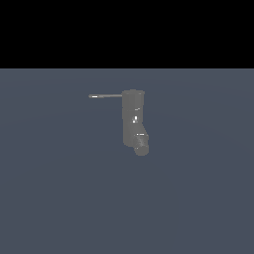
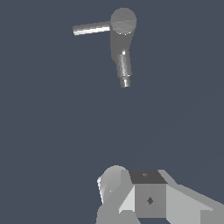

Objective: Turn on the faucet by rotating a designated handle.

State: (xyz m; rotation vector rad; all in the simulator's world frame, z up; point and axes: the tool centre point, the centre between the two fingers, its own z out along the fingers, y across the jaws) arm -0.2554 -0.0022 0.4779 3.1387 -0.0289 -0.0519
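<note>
Faucet stands alone near the middle of the exterior view, a small dark grey upright cylinder on a flat blue-grey floor, with black background above. Its short round spout juts from the lower end toward about 5 o'clock. Handle is a thin straight rod that leaves the top of the body and points to 9 o'clock, level, ending in a lighter tip.

From the wrist view the faucet is seen from above (its round cap shows as a disc); the handle reaches out at roughly 9 o'clock from the cap and the spout runs toward 6 o'clock.

Gripper appears only as pale grey and dark blocks at the edge of the wrist view, well apart from the faucet and touching nothing. Its fingertips are not visible, so I cannot tell whether it is released or clenched.
</note>
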